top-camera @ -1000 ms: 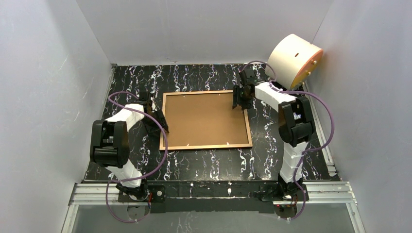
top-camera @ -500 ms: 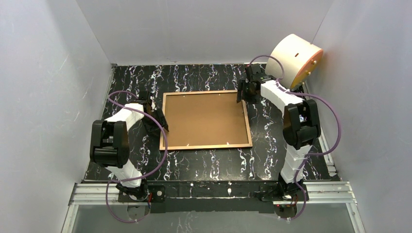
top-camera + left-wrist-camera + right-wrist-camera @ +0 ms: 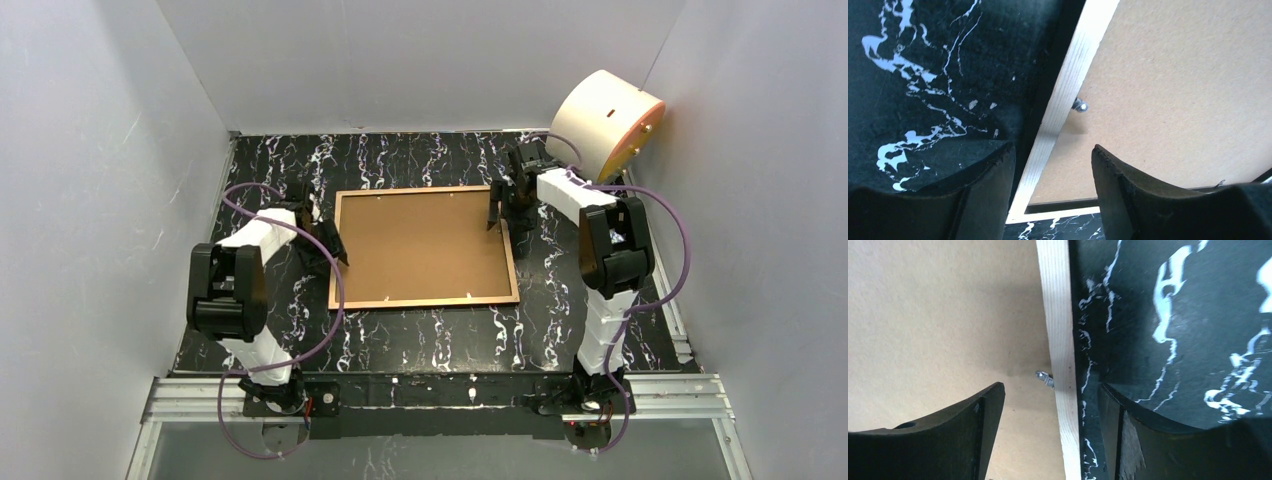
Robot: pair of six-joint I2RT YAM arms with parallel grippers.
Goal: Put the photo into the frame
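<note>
Your right tool [image 3: 1050, 390] has slid off the backing board [image 3: 420, 245] and now straddles the right rail of the frame [image 3: 425, 300], jaws spread wider than before. Left tool [image 3: 1053, 147] has barely shifted: jaws spread astride the left rail, pinching nothing. Frame lies back-up mid-bench [image 3: 400, 340]. You cannot make out the photo; the board covers the opening.

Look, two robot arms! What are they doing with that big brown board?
They are working on a picture frame that lies back-up on the black table, with a brown backing board sitting inside it. The left end effector is open astride the frame's left rail, and the right end effector is open astride the right rail near the far corner. Neither is gripping anything. The photo cannot be seen, so it may be under the board.
</note>
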